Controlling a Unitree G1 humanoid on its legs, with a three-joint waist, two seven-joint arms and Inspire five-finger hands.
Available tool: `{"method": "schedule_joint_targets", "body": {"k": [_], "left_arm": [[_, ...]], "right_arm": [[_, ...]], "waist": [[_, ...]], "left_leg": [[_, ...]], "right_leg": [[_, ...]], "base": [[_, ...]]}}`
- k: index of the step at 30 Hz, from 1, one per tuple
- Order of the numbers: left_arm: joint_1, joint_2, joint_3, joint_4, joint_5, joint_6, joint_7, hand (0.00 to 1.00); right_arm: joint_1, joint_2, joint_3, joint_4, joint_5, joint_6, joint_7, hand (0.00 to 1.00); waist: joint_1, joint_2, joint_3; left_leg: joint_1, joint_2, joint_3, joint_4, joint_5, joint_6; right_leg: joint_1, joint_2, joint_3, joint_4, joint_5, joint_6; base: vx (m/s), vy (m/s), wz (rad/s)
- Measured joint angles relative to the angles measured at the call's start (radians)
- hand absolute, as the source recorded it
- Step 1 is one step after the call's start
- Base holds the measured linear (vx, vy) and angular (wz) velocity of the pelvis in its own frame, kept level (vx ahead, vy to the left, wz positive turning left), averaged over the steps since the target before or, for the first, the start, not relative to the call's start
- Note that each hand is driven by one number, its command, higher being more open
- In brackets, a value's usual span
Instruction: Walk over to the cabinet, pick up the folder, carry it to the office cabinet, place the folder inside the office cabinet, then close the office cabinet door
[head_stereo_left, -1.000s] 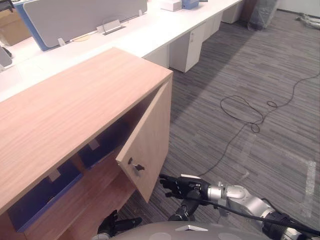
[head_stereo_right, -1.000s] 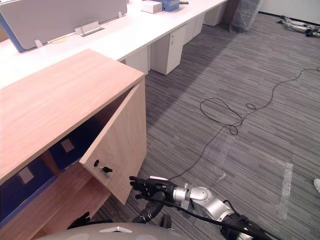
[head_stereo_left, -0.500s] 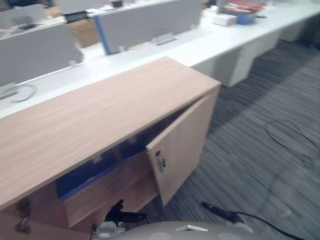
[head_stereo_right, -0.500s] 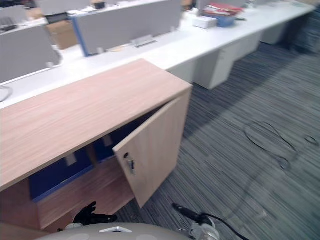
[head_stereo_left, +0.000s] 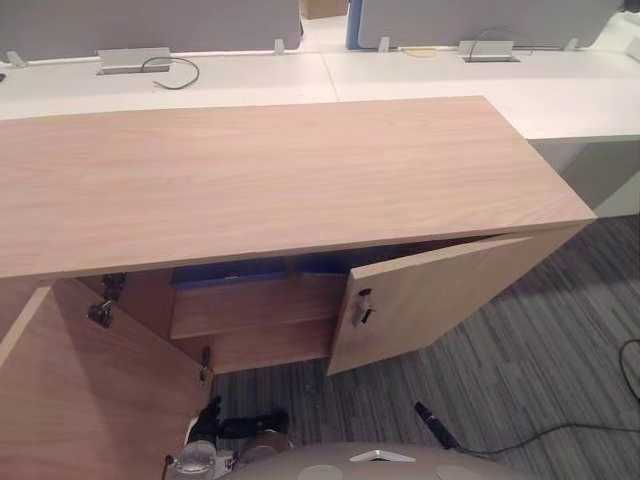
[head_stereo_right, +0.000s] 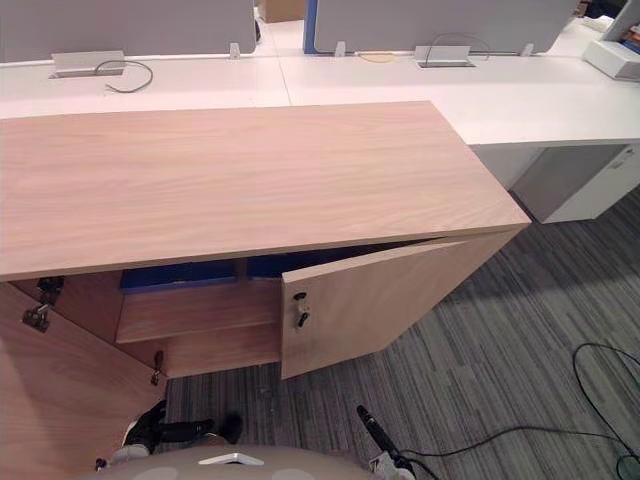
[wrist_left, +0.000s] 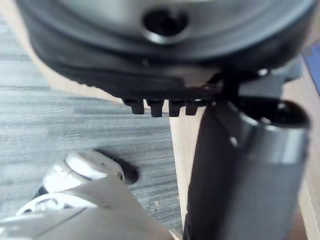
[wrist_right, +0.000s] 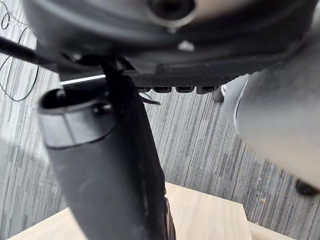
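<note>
Hanging empty, fingers straight, left hand (head_stereo_left: 238, 424) and right hand (head_stereo_left: 431, 423) are apart from the shelved folder (head_stereo_right: 180, 276).

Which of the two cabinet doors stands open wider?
The left door, swung far out; the right door, the one with a key at its edge, is only partly open.

**Cabinet (head_stereo_left: 280, 170), access**
- Opening: a gap at frame centre, under the top board, between the two doors.
- Left door (head_stereo_left: 80, 400): swung wide, blocks the lower left.
- Right door (head_stereo_left: 450, 295): ajar, with its edge and key (head_stereo_left: 362, 308) jutting out at centre right.
- Shelf (head_stereo_left: 255, 305): splits the inside.
- Blue folders (head_stereo_left: 230, 270): fill the space above the shelf.
- Below the shelf: bare wood.
- Floor (head_stereo_left: 540, 370): open carpet at lower right.
</note>
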Motion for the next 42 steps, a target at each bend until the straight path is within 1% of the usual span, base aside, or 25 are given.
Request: {"method": "schedule_joint_targets", "body": {"k": [4,6,7,8,9,10,12,13,14,15,16,17,18,19,20,21,22,23,27,30,32,34,35,38,42], "left_arm": [[0.000,-0.008,0.036,0.023,-0.101,0.000,0.001,1.00],[-0.017,0.002,0.023,0.023,-0.108,-0.001,0.002,1.00],[-0.027,0.010,0.007,0.021,-0.102,-0.001,0.004,1.00],[-0.063,0.021,-0.040,0.020,-0.090,0.000,0.008,1.00],[-0.084,0.030,-0.053,0.001,-0.093,-0.005,0.022,1.00],[-0.087,0.029,-0.060,-0.009,-0.089,-0.005,0.029,1.00],[-0.088,0.036,-0.121,-0.032,0.003,-0.006,0.043,1.00],[-0.089,0.037,-0.133,-0.034,0.028,-0.006,0.043,1.00],[-0.089,0.035,-0.149,-0.035,0.059,-0.005,0.040,1.00],[-0.105,0.028,-0.169,-0.034,0.069,-0.002,0.036,1.00],[-0.116,0.031,-0.178,-0.033,0.069,0.000,0.027,1.00],[-0.124,0.032,-0.184,-0.034,0.069,-0.002,0.023,1.00],[-0.138,0.035,-0.163,-0.037,0.067,-0.002,0.012,1.00],[-0.135,0.017,-0.163,-0.034,0.068,-0.002,0.012,1.00],[-0.138,0.002,-0.157,-0.014,0.066,0.005,0.010,1.00],[-0.136,0.000,-0.142,-0.012,0.065,0.021,0.003,1.00],[-0.136,-0.003,-0.142,-0.012,0.066,0.023,0.003,1.00],[-0.124,-0.010,-0.144,-0.009,0.066,0.022,-0.002,1.00],[-0.110,-0.019,-0.156,0.000,0.067,0.020,-0.019,1.00],[-0.107,-0.028,-0.163,0.006,0.066,0.019,-0.035,1.00],[-0.099,-0.059,-0.170,0.007,0.066,0.018,-0.047,1.00],[-0.095,-0.064,-0.184,0.005,0.067,0.013,-0.053,1.00],[-0.094,-0.057,-0.189,0.006,0.067,0.014,-0.053,1.00],[-0.094,-0.045,-0.187,0.008,0.066,0.014,-0.052,1.00],[-0.085,-0.038,-0.122,0.007,0.063,0.014,-0.046,1.00]], "right_arm": [[-0.020,0.002,0.014,0.007,-0.002,-0.009,0.017,1.00],[-0.023,0.002,0.027,0.009,-0.005,-0.014,0.019,1.00],[-0.027,0.005,0.025,0.009,-0.014,-0.017,0.019,1.00],[-0.040,-0.001,0.015,0.012,-0.046,-0.017,0.018,1.00],[-0.039,-0.009,0.008,0.016,-0.060,-0.025,0.012,1.00],[-0.033,-0.015,0.008,0.018,-0.073,-0.026,0.010,1.00],[-0.007,-0.025,0.004,0.032,-0.082,-0.025,-0.002,1.00],[-0.001,-0.026,-0.004,0.033,-0.082,-0.024,-0.004,1.00],[0.003,-0.026,-0.029,0.032,-0.081,-0.021,-0.005,1.00],[-0.001,-0.037,-0.060,0.028,-0.082,-0.015,-0.006,1.00],[-0.002,-0.032,-0.071,0.031,-0.082,-0.007,-0.005,1.00],[0.004,-0.010,-0.085,0.043,-0.082,-0.001,-0.005,1.00],[0.000,-0.003,-0.119,0.045,-0.083,-0.003,-0.006,1.00],[-0.005,-0.006,-0.135,0.040,-0.083,-0.004,-0.005,1.00],[-0.024,-0.014,-0.158,0.018,-0.083,-0.004,0.001,1.00],[-0.038,-0.012,-0.170,0.012,-0.089,-0.001,0.002,1.00],[-0.038,-0.013,-0.178,0.012,-0.091,0.000,0.003,1.00],[-0.035,-0.013,-0.197,0.006,-0.092,-0.001,0.005,1.00],[-0.025,-0.014,-0.237,-0.006,-0.120,0.001,0.016,1.00],[-0.015,-0.017,-0.261,-0.012,-0.123,0.001,0.017,1.00],[0.001,-0.028,-0.268,-0.014,-0.123,0.003,0.017,1.00],[0.028,-0.020,-0.273,-0.029,-0.121,0.000,0.017,1.00],[0.040,-0.011,-0.259,-0.043,-0.121,0.002,0.020,1.00],[0.041,0.008,-0.243,-0.044,-0.118,-0.002,0.026,1.00],[0.045,0.012,-0.245,-0.027,-0.118,0.001,0.031,1.00]], "waist": [[-0.002,0.004,0.007],[-0.003,-0.003,0.017],[-0.004,-0.016,0.023],[-0.024,-0.015,0.059],[-0.027,-0.016,0.079],[-0.026,-0.013,0.079],[-0.033,0.009,0.082],[-0.033,0.016,0.078],[-0.030,0.041,0.074],[-0.033,0.061,0.074],[-0.042,0.045,0.073],[-0.070,-0.014,0.053],[-0.064,-0.012,0.052],[-0.050,0.021,0.054],[-0.054,0.042,0.076],[-0.055,0.038,0.073],[-0.056,0.037,0.070],[-0.057,0.046,0.064],[-0.061,0.056,0.046],[-0.061,0.072,0.040],[-0.069,0.093,0.036],[-0.077,0.087,0.034],[-0.082,0.085,0.029],[-0.083,0.071,0.021],[-0.068,0.047,0.008]], "left_leg": [[-0.017,0.041,-0.018,-0.008,0.021,-0.033],[-0.061,0.047,-0.030,-0.054,0.080,-0.051],[-0.074,0.044,-0.006,-0.073,0.104,-0.037],[-0.114,0.063,0.123,-0.058,0.102,0.013],[-0.203,0.077,0.338,0.138,0.051,0.044],[-0.237,0.094,0.451,0.254,0.019,0.076],[-0.240,0.165,0.776,0.497,-0.153,0.127],[-0.240,0.178,0.827,0.541,-0.190,0.143],[-0.238,0.203,0.906,0.591,-0.254,0.172],[-0.251,0.141,0.899,0.533,-0.264,0.204],[-0.246,0.087,0.865,0.459,-0.226,0.212],[-0.217,0.018,0.878,0.365,-0.213,0.201],[-0.217,0.080,0.947,0.525,-0.277,0.213],[-0.189,0.134,0.938,0.544,-0.311,0.169],[-0.169,0.111,0.911,0.506,-0.344,0.167],[-0.146,0.055,0.906,0.429,-0.308,0.185],[-0.133,0.031,0.900,0.389,-0.288,0.193],[-0.100,-0.014,0.889,0.285,-0.234,0.204],[-0.011,-0.103,0.839,0.033,-0.090,0.225],[0.039,-0.128,0.793,-0.092,-0.023,0.220],[0.072,-0.136,0.719,-0.138,-0.005,0.213],[0.091,-0.152,0.660,-0.138,-0.002,0.212],[0.091,-0.159,0.628,-0.138,0.002,0.207],[0.086,-0.163,0.580,-0.138,0.009,0.198],[0.079,-0.165,0.571,-0.138,0.013,0.192]], "right_leg": [[0.038,0.047,-0.043,-0.077,-0.011,-0.017],[0.045,0.057,-0.123,-0.129,-0.072,-0.024],[0.046,0.051,-0.153,-0.140,-0.099,-0.019],[0.041,0.044,-0.227,-0.138,-0.099,-0.013],[0.033,0.028,-0.279,-0.112,-0.100,-0.015],[0.034,0.024,-0.303,-0.105,-0.100,-0.015],[0.060,0.011,-0.383,-0.087,-0.101,-0.013],[0.061,0.007,-0.401,-0.082,-0.100,-0.012],[0.057,0.007,-0.429,-0.052,-0.107,-0.001],[0.031,0.005,-0.429,-0.006,-0.163,0.012],[0.023,0.009,-0.408,-0.016,-0.176,-0.006],[0.024,-0.009,-0.372,-0.078,-0.161,-0.051],[0.037,-0.024,-0.417,-0.096,-0.113,-0.028],[0.047,-0.006,-0.428,-0.085,-0.108,-0.016],[0.066,-0.004,-0.446,-0.091,-0.103,0.010],[0.063,-0.029,-0.454,-0.109,-0.079,0.008],[0.065,-0.036,-0.458,-0.116,-0.066,0.004],[0.054,-0.038,-0.463,-0.126,-0.038,0.006],[0.044,-0.044,-0.514,-0.123,0.005,0.002],[0.037,-0.058,-0.552,-0.065,0.008,0.000],[0.016,-0.106,-0.603,0.115,-0.009,-0.029],[-0.027,-0.151,-0.540,0.284,-0.031,-0.065],[-0.064,-0.142,-0.415,0.325,-0.062,-0.080],[-0.095,-0.085,-0.214,0.278,-0.112,-0.040],[-0.054,-0.053,-0.187,0.062,-0.110,-0.016]], "base": [[-0.06,-0.148,0.19],[-0.14,-0.159,0.62],[-0.20,-0.159,1.11],[-0.20,-0.056,1.33],[-0.19,-0.026,1.39],[-0.13,0.009,1.19],[-0.09,0.068,1.00],[-0.09,0.166,0.90],[-0.04,0.200,1.05],[-0.05,0.209,1.33],[-0.08,0.161,1.81],[-0.09,0.116,1.84],[-0.08,0.074,1.40],[0.01,0.123,0.94],[0.01,0.193,0.55],[0.03,0.269,0.62],[-0.01,0.245,0.51],[-0.02,0.165,0.43],[-0.07,0.039,0.40],[-0.08,-0.011,0.46],[-0.06,-0.018,0.92],[-0.01,0.001,0.97],[0.02,0.026,0.65],[0.02,0.025,0.67],[0.03,-0.033,0.26]]}}
